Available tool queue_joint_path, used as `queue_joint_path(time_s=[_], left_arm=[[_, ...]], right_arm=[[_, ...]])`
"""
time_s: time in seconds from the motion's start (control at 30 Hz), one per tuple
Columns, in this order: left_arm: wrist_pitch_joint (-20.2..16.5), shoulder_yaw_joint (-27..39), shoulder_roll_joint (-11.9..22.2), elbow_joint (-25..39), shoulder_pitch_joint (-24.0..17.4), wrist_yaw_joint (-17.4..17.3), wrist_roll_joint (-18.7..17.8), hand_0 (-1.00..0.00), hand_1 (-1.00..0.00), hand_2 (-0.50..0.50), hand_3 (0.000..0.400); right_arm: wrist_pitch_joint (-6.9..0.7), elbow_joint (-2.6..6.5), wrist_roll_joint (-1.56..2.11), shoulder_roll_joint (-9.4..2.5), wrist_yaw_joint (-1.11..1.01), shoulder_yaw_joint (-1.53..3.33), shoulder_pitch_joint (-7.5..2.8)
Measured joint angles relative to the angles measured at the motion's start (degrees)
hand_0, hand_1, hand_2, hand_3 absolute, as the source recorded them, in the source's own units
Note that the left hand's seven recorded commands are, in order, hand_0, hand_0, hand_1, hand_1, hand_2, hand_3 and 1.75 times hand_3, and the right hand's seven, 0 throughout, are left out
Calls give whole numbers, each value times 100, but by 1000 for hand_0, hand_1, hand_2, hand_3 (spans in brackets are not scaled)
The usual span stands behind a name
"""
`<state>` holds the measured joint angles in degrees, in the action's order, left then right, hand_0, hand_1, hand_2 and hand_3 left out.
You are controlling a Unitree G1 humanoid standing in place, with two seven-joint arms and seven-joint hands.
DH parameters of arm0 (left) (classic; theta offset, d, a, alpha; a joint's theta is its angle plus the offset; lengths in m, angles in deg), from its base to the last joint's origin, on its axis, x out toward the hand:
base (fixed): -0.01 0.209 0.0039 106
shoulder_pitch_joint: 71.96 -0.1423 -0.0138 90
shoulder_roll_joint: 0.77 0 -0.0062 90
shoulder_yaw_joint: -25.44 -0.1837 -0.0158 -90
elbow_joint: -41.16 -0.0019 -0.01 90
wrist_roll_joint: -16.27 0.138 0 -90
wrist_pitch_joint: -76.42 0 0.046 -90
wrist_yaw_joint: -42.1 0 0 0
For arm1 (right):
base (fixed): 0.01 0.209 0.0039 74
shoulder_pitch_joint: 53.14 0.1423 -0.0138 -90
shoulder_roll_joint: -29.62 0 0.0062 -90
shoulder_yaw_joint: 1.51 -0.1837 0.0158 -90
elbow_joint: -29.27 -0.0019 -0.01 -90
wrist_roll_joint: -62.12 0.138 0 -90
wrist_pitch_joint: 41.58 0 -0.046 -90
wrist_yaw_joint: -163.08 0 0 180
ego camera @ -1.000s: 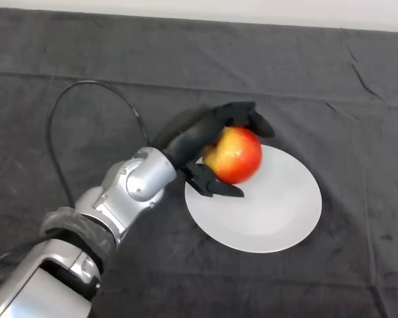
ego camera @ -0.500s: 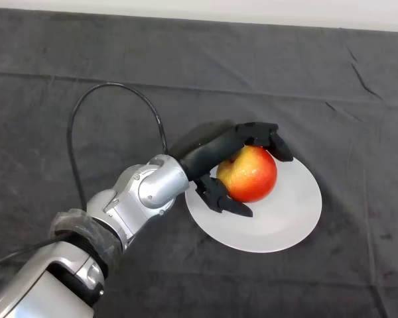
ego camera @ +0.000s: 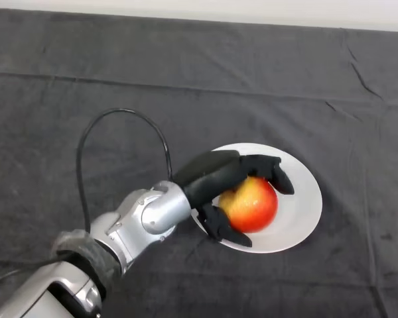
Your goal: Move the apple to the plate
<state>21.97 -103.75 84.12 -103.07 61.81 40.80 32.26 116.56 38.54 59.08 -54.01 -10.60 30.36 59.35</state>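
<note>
A red and yellow apple (ego camera: 253,204) is over the white plate (ego camera: 302,192), at the plate's middle-left. My left hand (ego camera: 215,177) is shut on the apple: the fingers curl over its top and far side, the thumb sits under its near side. I cannot tell whether the apple rests on the plate or hangs just above it. The hand hides the plate's left rim.
The table is covered by a dark cloth (ego camera: 86,86) with some creases at the right. My silver-grey forearm (ego camera: 142,218) comes in from the lower left.
My hand has carried the apple toward me and down, from the plate's far left edge to over its middle-left. The arm has dropped lower.
</note>
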Motion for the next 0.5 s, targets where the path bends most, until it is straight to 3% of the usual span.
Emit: queue_joint_path(time_s=[0.13, 0.17, 0.2, 0.23, 0.27, 0.3, 0.33, 0.37, 0.5], left_arm=[[0, -47, 11, 0, 74, -156, -1, -1000, -973, -14, 400], [0, -58, 14, 0, 93, -195, -1, -1000, -831, -84, 400], [0, -70, 17, -1, 108, -228, -1, -1000, -486, -257, 400], [0, -84, 21, -1, 117, -245, -3, -933, -220, -357, 373], [0, -89, 22, -1, 126, -274, -3, -682, 0, -341, 273], [0, -96, 25, -1, 133, -302, -3, -435, 0, -218, 174], [-1, -111, 31, -1, 136, -338, -2, -435, 0, -218, 174], [-1, -133, 42, -2, 137, -360, -2, 0, 0, 0, 0], [-4, -161, 60, -3, 152, -395, -4, 0, 0, 0, 0]], right_arm=[[-1, 0, 2, 0, -5, 0, -1], [-1, 0, 3, 0, -6, 0, -1], [-1, 0, 4, 0, -7, 0, -1], [-1, 0, 5, 0, -8, 1, -1], [-1, -1, 5, 0, -8, 1, -1], [-1, -1, 6, 0, -8, 1, -1], [-1, -1, 6, 0, -8, 1, -1], [-1, -1, 7, 0, -8, 1, -1], [-2, -2, 10, 0, -8, 1, -1]])
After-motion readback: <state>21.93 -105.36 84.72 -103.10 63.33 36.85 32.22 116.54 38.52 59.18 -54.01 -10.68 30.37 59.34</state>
